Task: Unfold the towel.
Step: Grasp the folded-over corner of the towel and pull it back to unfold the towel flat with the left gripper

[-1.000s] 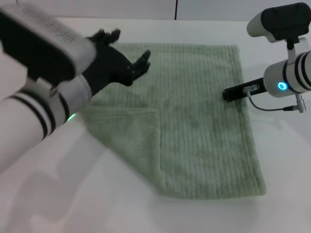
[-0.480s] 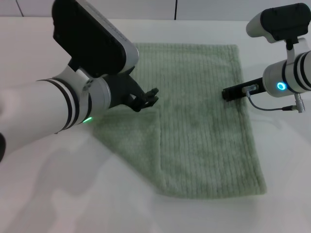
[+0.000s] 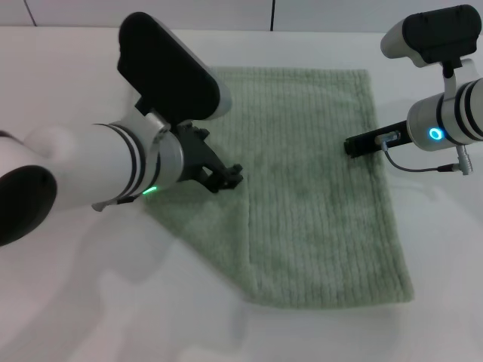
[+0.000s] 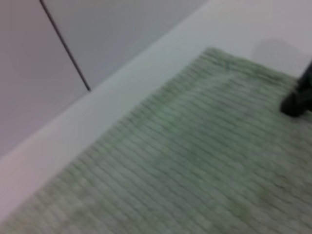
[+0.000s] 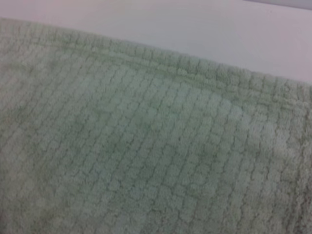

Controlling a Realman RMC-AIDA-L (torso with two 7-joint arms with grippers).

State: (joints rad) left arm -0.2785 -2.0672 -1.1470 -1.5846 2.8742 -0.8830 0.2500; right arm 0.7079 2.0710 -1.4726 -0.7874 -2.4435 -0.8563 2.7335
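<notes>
My left gripper (image 3: 226, 179) (grip unclear) should pinch the towel (image 3: 317, 188) flap's corner, pulling toward 8 o'clock.

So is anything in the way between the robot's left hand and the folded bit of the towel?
Nothing visible is. The left gripper is right over the towel, at the top corner of the folded flap. The right gripper sits at the towel's right edge.
</notes>
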